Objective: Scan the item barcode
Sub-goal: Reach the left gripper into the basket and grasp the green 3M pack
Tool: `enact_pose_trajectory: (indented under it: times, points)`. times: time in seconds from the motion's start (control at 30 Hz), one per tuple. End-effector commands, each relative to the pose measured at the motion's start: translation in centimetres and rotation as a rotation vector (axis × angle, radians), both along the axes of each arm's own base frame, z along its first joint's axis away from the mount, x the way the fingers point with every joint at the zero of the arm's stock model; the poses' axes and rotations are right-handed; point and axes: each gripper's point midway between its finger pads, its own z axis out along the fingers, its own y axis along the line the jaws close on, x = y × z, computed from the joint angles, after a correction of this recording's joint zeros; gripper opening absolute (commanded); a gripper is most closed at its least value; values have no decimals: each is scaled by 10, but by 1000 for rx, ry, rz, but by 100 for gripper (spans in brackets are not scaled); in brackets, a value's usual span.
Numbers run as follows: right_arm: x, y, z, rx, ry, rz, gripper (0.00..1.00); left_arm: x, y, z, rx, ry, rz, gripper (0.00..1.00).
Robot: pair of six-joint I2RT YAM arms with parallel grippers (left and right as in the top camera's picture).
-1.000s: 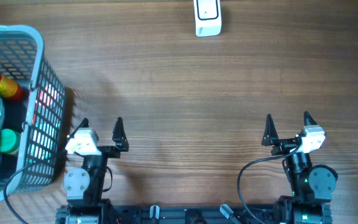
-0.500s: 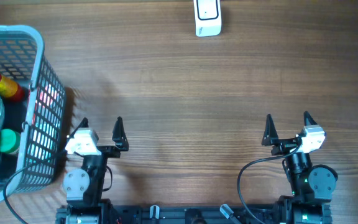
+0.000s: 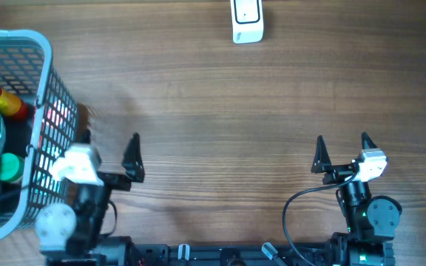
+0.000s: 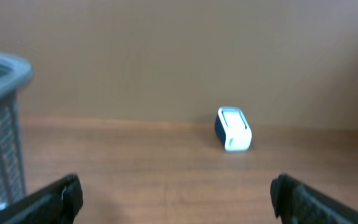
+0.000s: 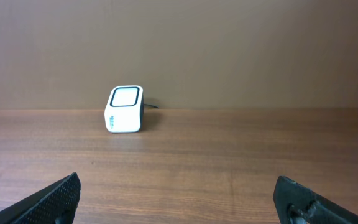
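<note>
A white barcode scanner (image 3: 247, 21) stands at the far edge of the wooden table; it also shows as the scanner (image 4: 234, 129) in the left wrist view and the scanner (image 5: 125, 109) in the right wrist view. Items lie in the blue-grey mesh basket (image 3: 46, 89) at the left: a red-and-yellow bottle with a green cap (image 3: 2, 101) and a green-capped container (image 3: 7, 166). No barcode shows. My left gripper (image 3: 109, 140) (image 4: 176, 196) stands open and empty right beside the basket. My right gripper (image 3: 342, 140) (image 5: 178, 193) is open and empty near the front right.
The basket's rim (image 4: 5, 68) fills the left edge of the left wrist view. A black cable (image 3: 294, 203) loops by the right arm's base. Bare wood lies between the grippers and the scanner.
My left arm has shifted left toward the basket, its gripper still open. The right arm, scanner and basket have not moved.
</note>
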Motion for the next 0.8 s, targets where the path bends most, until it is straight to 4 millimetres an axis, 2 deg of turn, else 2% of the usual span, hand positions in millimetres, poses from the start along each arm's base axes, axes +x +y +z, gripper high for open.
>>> enact_pose_trajectory:
  times: [0.0,0.13,0.2,0.27,0.37,0.47,0.53,0.6,0.67,0.77]
  points:
    - [0,-2,2,-10,-8,-13,100,17,14,46,79,102,69,100]
    - [0,-2,1,-10,-8,-12,100,29,30,92,101,244,155,100]
    - [0,-2,1,-9,-8,-12,100,31,30,105,103,292,154,100]
    - [0,-2,2,-10,-8,-13,100,31,29,106,104,339,144,100]
    - [0,-2,2,-10,-8,-13,100,28,29,95,108,395,143,100]
    - [0,-2,2,-10,-8,-13,100,29,41,98,115,386,215,100]
    - [0,-2,2,-10,-8,-12,100,31,62,102,101,372,344,100]
    - [0,-2,2,-10,-8,-13,100,28,92,106,89,370,531,100]
    - [0,-2,1,-10,-8,-13,100,30,113,108,68,381,629,100]
    - [0,-2,2,-10,-8,-13,100,32,156,107,-60,390,810,100]
